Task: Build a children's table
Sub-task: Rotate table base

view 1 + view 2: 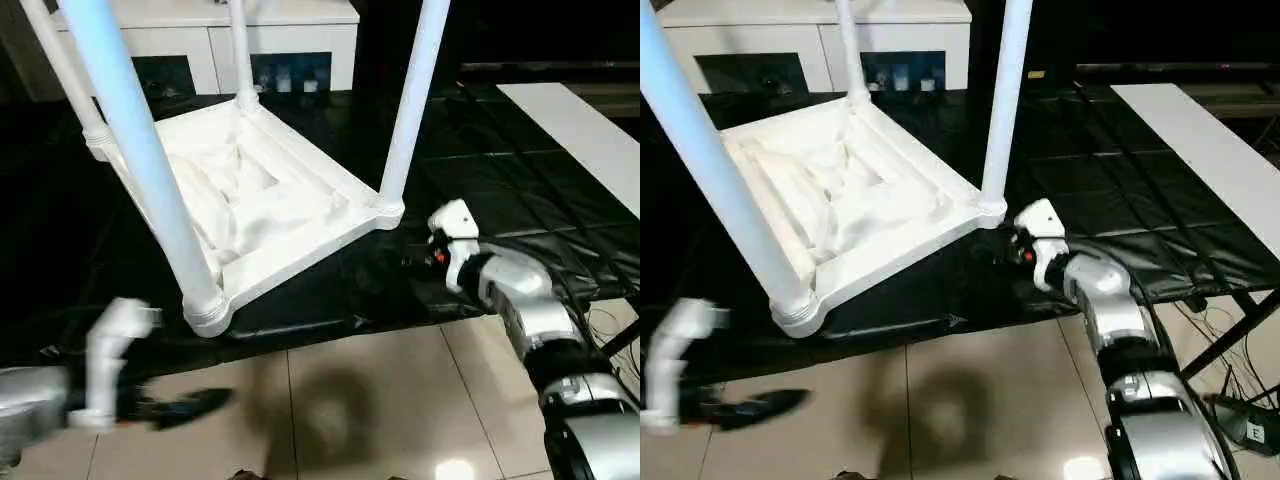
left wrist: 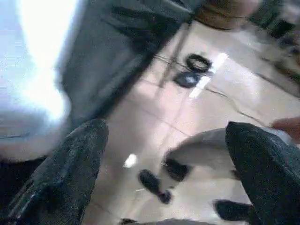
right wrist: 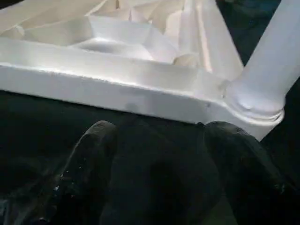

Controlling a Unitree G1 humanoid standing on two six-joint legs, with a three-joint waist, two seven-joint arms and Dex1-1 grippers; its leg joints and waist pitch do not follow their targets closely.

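both grippers (image 1: 185, 408) (image 3: 154, 154) open; table (image 1: 290, 235) upside down.

head pair: down on table top (image 1: 290, 215) | wrists: close

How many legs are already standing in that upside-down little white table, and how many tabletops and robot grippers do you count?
Legs standing in the corner sockets: 4
Tabletop, lying upside down: 1
Grippers: 2, the left gripper and the right gripper
Total: 7
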